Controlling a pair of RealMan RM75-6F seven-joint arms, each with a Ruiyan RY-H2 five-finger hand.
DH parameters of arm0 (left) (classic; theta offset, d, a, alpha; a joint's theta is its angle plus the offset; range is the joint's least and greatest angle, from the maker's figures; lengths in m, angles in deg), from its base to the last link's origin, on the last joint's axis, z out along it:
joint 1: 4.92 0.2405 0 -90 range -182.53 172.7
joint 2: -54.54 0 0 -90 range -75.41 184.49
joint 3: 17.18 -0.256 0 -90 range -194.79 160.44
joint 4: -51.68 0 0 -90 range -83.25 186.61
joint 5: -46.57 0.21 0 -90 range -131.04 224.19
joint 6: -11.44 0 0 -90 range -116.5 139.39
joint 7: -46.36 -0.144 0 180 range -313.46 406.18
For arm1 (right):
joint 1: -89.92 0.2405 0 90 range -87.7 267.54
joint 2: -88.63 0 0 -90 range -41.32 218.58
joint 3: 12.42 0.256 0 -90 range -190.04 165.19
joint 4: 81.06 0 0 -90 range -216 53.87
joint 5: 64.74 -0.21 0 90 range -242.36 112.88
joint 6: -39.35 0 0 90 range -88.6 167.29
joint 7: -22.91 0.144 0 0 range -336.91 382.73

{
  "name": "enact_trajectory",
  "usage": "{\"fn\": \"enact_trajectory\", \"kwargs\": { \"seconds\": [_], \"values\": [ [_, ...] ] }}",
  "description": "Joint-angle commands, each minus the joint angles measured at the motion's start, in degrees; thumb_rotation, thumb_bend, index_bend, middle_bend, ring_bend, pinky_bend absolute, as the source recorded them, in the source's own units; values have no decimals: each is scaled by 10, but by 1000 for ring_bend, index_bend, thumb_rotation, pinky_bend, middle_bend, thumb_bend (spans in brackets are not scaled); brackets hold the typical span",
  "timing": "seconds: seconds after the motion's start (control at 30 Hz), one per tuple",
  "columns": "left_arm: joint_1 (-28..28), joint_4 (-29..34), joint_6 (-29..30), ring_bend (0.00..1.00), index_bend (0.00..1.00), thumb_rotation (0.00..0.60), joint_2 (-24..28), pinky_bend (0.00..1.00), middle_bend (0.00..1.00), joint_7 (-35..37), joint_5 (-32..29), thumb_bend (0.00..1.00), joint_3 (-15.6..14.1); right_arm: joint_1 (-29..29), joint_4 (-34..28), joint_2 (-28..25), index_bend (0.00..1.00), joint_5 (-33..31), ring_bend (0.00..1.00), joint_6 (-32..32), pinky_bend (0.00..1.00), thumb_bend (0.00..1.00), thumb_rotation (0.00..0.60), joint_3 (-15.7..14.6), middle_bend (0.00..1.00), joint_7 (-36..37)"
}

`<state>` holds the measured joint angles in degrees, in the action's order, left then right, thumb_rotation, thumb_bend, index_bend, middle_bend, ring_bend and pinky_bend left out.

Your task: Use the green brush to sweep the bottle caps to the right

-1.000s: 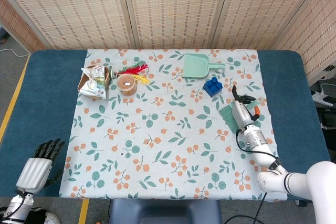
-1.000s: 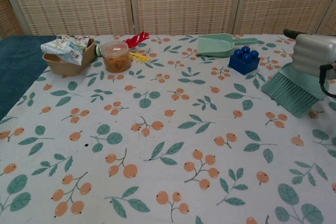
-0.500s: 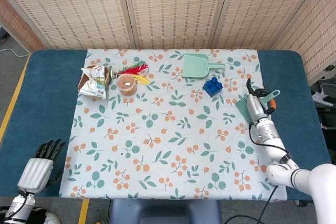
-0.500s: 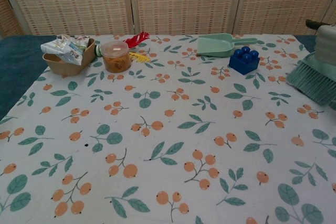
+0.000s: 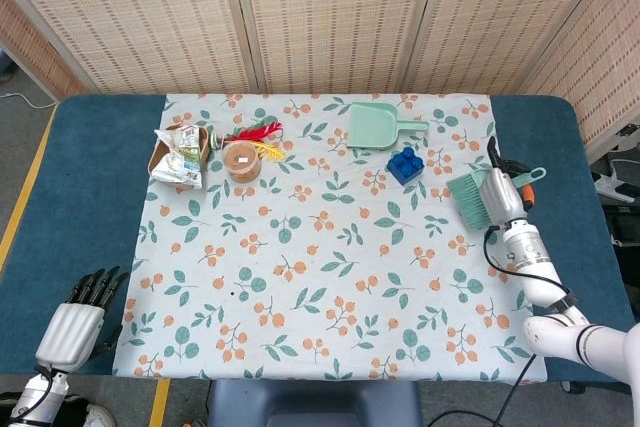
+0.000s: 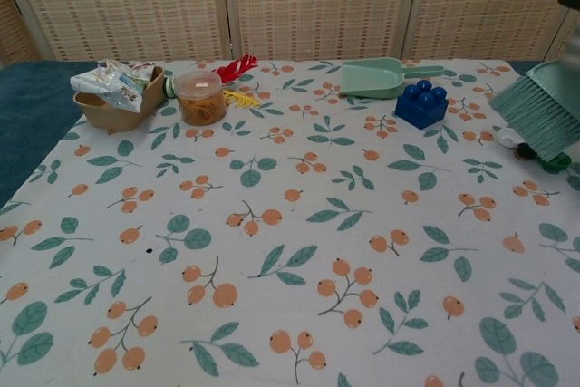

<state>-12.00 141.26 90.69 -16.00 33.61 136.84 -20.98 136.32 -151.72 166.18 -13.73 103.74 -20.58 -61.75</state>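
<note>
Cardboard tray [image 5: 160, 155] of packets [image 5: 182, 158], lidded tub [image 5: 241, 160] of brown bits, right hand [image 5: 497, 193] clamped on green brush [image 5: 468, 199].

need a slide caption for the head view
Right hand holds the green brush at the floral cloth's right edge, beside the blue block.

Head view looks steeply down on the whole table [image 5: 60, 147]; chest view looks low and closer across it.
</note>
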Motion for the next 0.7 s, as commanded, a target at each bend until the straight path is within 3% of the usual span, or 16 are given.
{"fn": "enact_trajectory", "kwargs": {
  "seconds": [0.03,0.23,0.37,0.53,0.7],
  "values": [
    [1,2,4,0,0,589,3,114,0,4,5,371,-2,-63,-124,-48,1000,61,524,79,0,482,600,77,845,273],
    [3,2,7,0,0,591,8,114,0,14,12,370,-6,-139,-193,-11,1000,128,520,161,0,482,600,58,845,367],
    [1,4,6,0,0,590,10,114,0,20,15,371,-7,-180,-216,36,1000,135,518,163,0,483,600,39,845,408],
    [-1,4,1,0,0,591,13,115,0,25,14,371,-7,-203,-157,108,1000,165,517,154,0,483,600,7,845,370],
    [-1,3,1,0,0,589,16,115,0,31,16,371,-8,-213,-118,149,1000,177,517,148,0,482,600,13,845,351]
  ]
}}
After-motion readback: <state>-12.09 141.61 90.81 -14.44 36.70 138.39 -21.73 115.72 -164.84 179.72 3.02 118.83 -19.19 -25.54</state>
